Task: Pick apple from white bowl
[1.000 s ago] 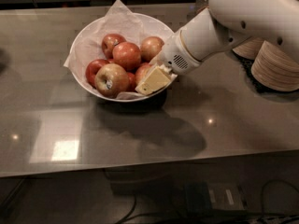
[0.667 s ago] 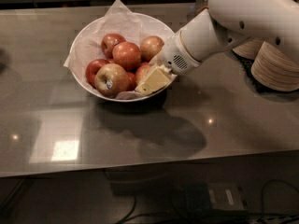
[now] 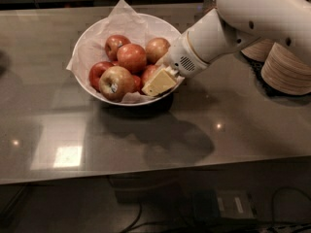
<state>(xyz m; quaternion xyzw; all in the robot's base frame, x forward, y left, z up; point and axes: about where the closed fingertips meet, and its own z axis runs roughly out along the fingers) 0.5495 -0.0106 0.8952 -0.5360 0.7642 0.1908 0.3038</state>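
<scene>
The white bowl [image 3: 92,38], lined with crinkled white paper, stands on the grey counter left of centre and holds several apples. A pale yellow-red apple [image 3: 158,48] with no visible sticker lies at the bowl's back right, close to my wrist. A yellow-red apple with a small sticker [image 3: 115,83] lies at the front. Red apples [image 3: 131,57] fill the middle. My gripper [image 3: 158,82] reaches down from the right into the bowl's front right part. It sits against a red apple [image 3: 148,73] that it partly hides.
A stack of tan paper plates [image 3: 286,72] stands at the right edge on a dark mat, behind my white arm [image 3: 233,28]. The grey counter [image 3: 146,144] runs to its front edge, with cables on the floor below.
</scene>
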